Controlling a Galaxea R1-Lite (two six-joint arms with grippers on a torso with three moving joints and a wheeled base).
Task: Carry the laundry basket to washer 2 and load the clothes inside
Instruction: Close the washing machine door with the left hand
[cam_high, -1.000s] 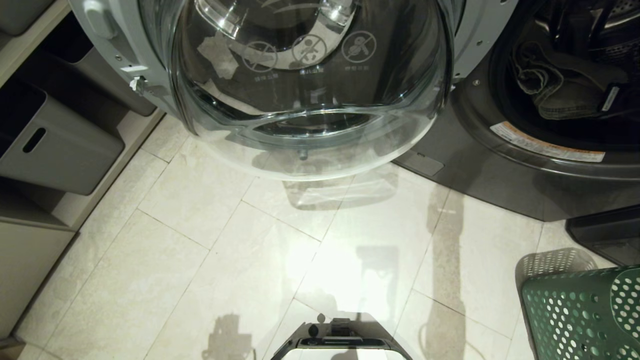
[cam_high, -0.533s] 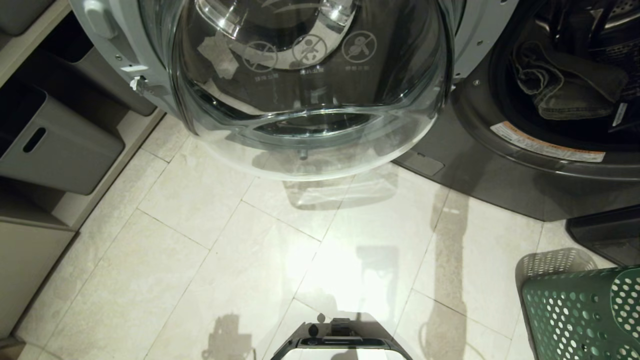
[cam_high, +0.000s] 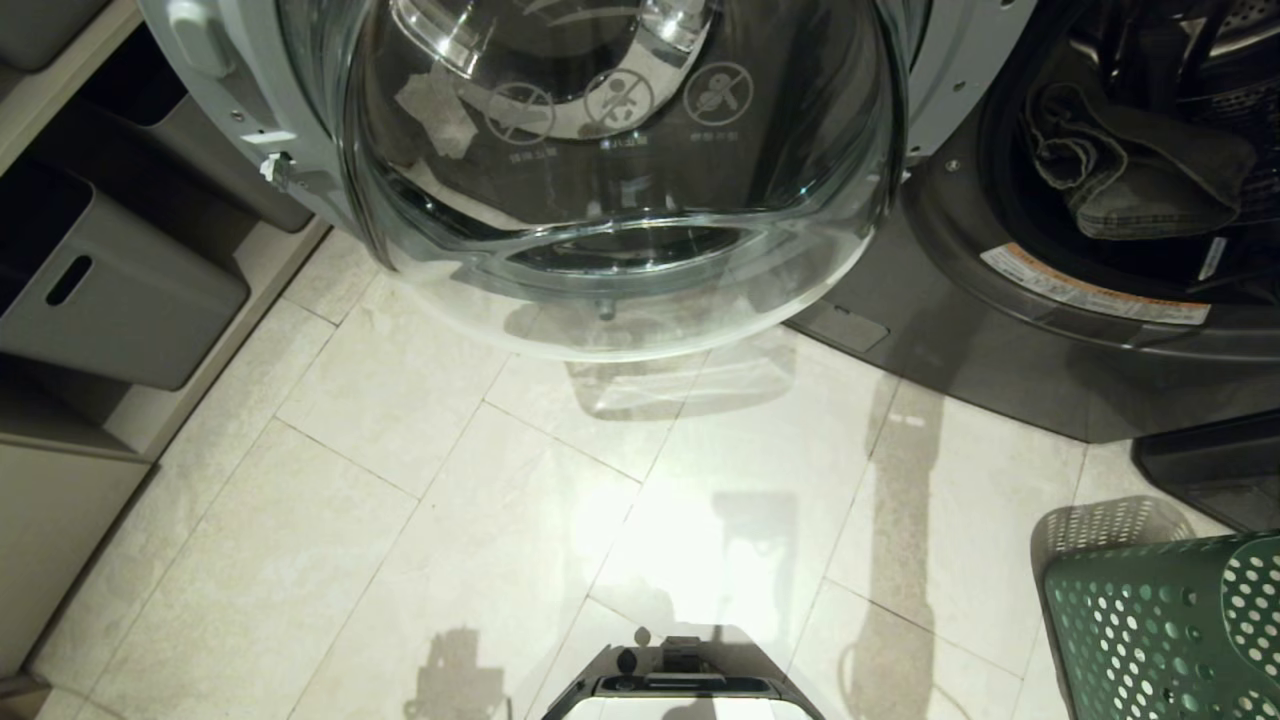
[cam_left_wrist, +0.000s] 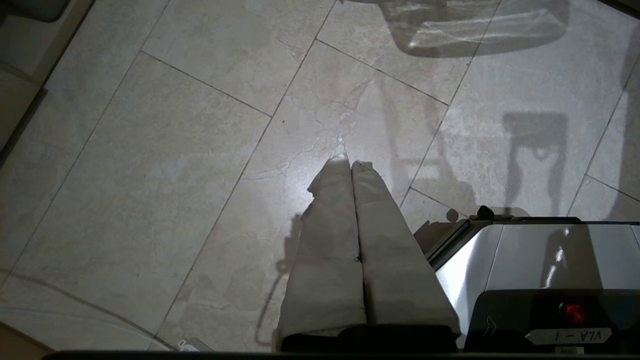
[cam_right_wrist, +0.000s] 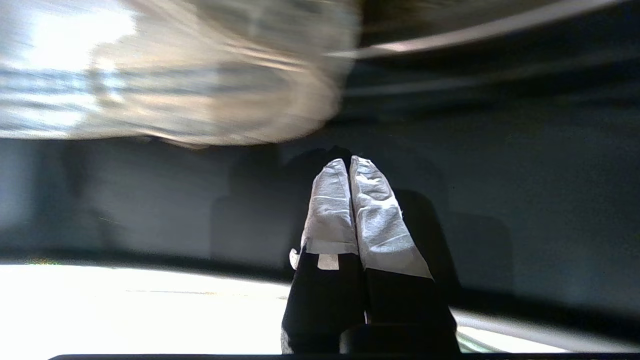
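Fingers pressed flat together and holding nothing, the right gripper (cam_right_wrist: 348, 161) points at a dark, blurred panel in its wrist view, and what lies ahead of it there cannot be made out; it does not show in the head view. The left gripper (cam_left_wrist: 348, 161) hangs parked over the tiled floor (cam_high: 400, 480) beside the robot's base (cam_left_wrist: 525, 260), its fabric-covered fingers likewise closed and empty. The washer's glass door (cam_high: 620, 180) stands swung wide, filling the top of the head view, and to its right the drum opening (cam_high: 1150, 150) shows dark clothes (cam_high: 1130, 170) heaped just inside the rim. The green perforated laundry basket (cam_high: 1160, 630) sits on the floor at the lower right, near the washer's front, only its corner in view; its contents cannot be seen from here. The garments appear soft and limp, likely to sag, fold and trail from any pinch, so a grasp on a bunched fold near the middle of a piece should carry it better than one on an edge. The basket looks light and stiff, its plastic wall pierced with holes; the rim seems the surest place to take hold.
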